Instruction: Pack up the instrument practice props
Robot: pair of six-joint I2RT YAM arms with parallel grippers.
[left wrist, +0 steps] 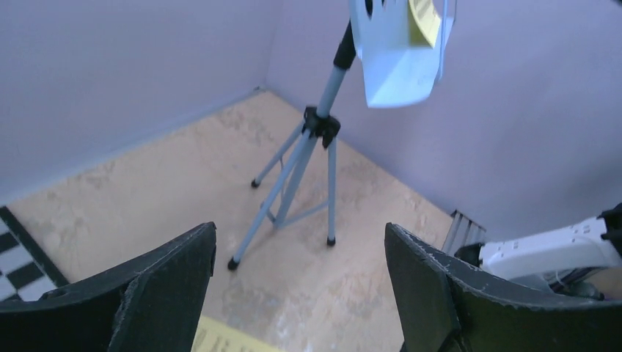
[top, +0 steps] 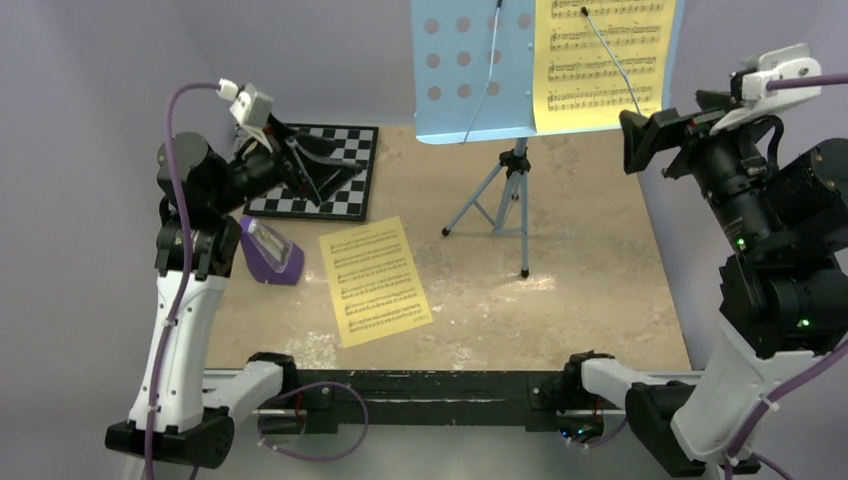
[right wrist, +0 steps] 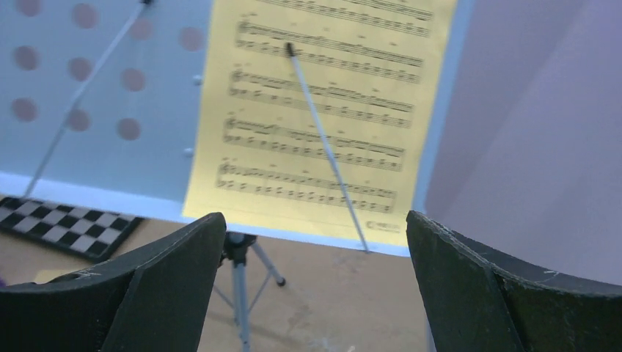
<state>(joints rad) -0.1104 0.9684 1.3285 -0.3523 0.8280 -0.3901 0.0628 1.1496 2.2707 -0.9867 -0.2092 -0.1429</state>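
The light blue music stand [top: 470,70] stands at the back on its tripod; its hole-dotted tray holds a yellow sheet of music [top: 600,60] under a thin wire arm. A second yellow sheet [top: 375,280] lies flat on the table. The purple metronome [top: 270,250] lies left of it. My left gripper [top: 328,165] is open and empty above the checkerboard [top: 350,200]; its view shows the tripod [left wrist: 308,147] ahead. My right gripper [top: 640,140] is open and empty, just right of the tray, facing the sheet on the stand [right wrist: 323,110].
The black-and-white checkerboard lies at the back left, also seen in the right wrist view [right wrist: 66,227]. Purple walls close in the table at the back and both sides. The tripod's legs [top: 500,215] spread over the middle of the beige tabletop [top: 600,300].
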